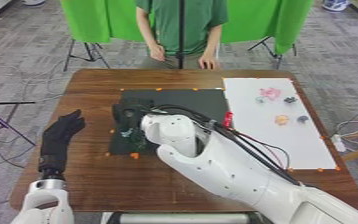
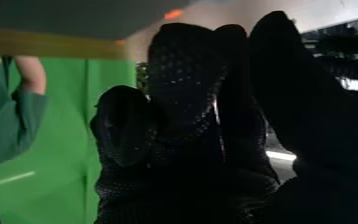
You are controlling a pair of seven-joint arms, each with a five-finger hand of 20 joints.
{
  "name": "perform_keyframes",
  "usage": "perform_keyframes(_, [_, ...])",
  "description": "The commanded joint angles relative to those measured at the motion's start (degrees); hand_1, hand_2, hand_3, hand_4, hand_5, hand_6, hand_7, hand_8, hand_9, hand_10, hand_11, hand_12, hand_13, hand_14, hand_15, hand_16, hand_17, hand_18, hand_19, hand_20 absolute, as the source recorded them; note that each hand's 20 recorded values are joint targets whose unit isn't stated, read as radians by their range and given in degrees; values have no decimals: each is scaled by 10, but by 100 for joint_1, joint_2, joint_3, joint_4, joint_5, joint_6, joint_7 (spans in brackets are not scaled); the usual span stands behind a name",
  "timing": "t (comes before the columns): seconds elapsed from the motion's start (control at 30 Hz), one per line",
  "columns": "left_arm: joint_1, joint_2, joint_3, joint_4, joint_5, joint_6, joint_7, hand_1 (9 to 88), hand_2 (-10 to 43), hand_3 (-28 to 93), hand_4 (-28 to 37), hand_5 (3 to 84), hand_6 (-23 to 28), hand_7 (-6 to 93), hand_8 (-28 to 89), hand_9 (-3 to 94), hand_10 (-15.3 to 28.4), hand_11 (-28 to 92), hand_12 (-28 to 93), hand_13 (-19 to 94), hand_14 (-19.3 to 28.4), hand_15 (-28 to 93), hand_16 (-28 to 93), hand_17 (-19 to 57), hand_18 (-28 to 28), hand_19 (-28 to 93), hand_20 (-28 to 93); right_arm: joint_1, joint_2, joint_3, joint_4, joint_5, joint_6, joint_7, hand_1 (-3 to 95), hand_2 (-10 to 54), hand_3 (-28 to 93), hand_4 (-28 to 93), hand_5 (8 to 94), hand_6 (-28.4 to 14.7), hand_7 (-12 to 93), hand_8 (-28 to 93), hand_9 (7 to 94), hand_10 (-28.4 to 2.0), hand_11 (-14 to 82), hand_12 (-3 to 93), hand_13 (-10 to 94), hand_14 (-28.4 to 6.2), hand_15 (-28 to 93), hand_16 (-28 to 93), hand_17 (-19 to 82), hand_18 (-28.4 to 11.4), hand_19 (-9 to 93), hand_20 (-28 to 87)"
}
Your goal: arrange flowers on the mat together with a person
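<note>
Lying just beside the right robot hand in the head view, on the side nearer the robot, is some dark greenery. It is at the left part of the dark mat on the counter. Its long axis seems to run from the hand back towards the robot, roughly along the mat's left edge; which end is the stem I cannot tell, nor whether hand and leaves touch. The right hand is clearly nearer to it; the left robot hand rests apart, off the mat, spread with its thumb away from the straight fingers. Over on the white mat, well to the right of the right hand, are a pink flower and a peach flower, the pink one farther from the robot. If the greenery is next to go there, the move would be rightwards across the dark mat, and the leaves could snag on the glove.

In the right wrist view, the right hand's long fingers look curled and pressed close together, with nothing visible pinched between them. How the greenery points from them cannot be made out here.
</note>
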Motion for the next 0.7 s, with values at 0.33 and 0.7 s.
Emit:
perform_keyframes(0.33, [156, -167, -19, -64, 67, -37, 100, 148, 124, 660, -283, 437, 52, 138, -68, 426, 132, 187, 137, 334, 181, 174, 13, 34, 128, 115, 165, -1179, 1480, 2809, -2705, 2978, 1475, -406, 387, -95, 686, -184, 583, 30, 163, -78, 633, -132, 96, 196, 862, -30, 448, 323, 534, -124, 885, 434])
perform_keyframes(0.7, [275, -234, 42, -241, 441, -336, 8, 242, 31, 685, -249, 442, 52, 141, -69, 426, 131, 188, 137, 336, 179, 172, 13, 38, 126, 113, 166, -5243, 1195, 5565, -3358, 7512, 1800, -2375, 134, 33, 703, -144, 496, -14, 100, -63, 476, -158, 58, 168, 388, -155, 105, 257, 206, -161, 146, 312])
